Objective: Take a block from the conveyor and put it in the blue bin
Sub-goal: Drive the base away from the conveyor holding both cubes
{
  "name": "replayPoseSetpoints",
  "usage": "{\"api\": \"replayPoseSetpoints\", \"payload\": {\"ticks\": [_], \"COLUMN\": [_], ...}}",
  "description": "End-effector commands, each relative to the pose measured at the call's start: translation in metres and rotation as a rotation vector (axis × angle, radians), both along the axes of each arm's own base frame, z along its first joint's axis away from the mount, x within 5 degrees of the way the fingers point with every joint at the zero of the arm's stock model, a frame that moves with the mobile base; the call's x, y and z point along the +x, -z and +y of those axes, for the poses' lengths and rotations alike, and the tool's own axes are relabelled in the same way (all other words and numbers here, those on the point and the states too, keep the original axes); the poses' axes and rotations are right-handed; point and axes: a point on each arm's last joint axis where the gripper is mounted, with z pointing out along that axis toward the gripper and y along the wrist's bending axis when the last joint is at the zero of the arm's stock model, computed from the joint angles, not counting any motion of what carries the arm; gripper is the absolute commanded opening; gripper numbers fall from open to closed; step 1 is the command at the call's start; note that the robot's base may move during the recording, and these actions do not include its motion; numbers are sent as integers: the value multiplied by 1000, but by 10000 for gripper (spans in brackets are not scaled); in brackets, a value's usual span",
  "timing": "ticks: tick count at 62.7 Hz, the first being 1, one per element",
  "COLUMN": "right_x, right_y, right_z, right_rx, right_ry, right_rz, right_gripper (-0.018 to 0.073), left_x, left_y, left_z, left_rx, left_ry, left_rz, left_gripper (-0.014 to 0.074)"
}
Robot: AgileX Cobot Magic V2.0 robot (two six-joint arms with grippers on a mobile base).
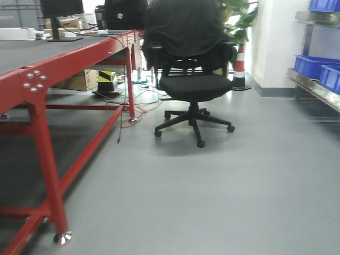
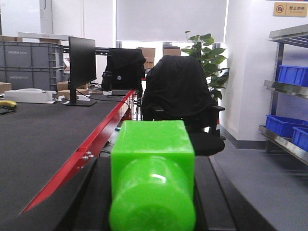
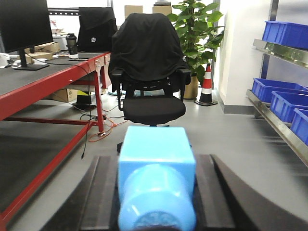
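Left wrist view: one sign [image 2: 288, 8] is mounted high on the white wall [image 2: 245, 72] and bears Chinese characters too small to read reliably. The grey crates [image 2: 29, 62] show raised lettering, illegible. Nothing else is readable.

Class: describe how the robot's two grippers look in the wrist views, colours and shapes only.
Left gripper: matte black flanks sloping either side of a glossy bright green piece, boxy behind, rounded in front. Right gripper: the same black shape around a light blue piece. No cables show. Whether the coloured pieces belong to the grippers is unclear.
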Motion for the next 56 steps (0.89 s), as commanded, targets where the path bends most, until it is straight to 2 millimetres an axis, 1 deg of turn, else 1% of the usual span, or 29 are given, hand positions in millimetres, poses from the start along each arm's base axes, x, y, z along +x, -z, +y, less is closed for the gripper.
{"api": "replayPoseSetpoints", "payload": {"ticks": [1, 56], "right_x": [-1, -1], "right_y": [-4, -4], "right_z": [0, 0], "right_rx": [-5, -5], "right_ry": [2, 2], "right_rz": [-34, -34], "right_gripper": [-162, -162], "left_x": [-1, -1], "left_y": [-2, -2], "left_z": [0, 0], "left_rx": [-6, -6], "left_ry": [-1, -1], "left_rz": [-19, -19], "left_gripper": [-111, -111]}}
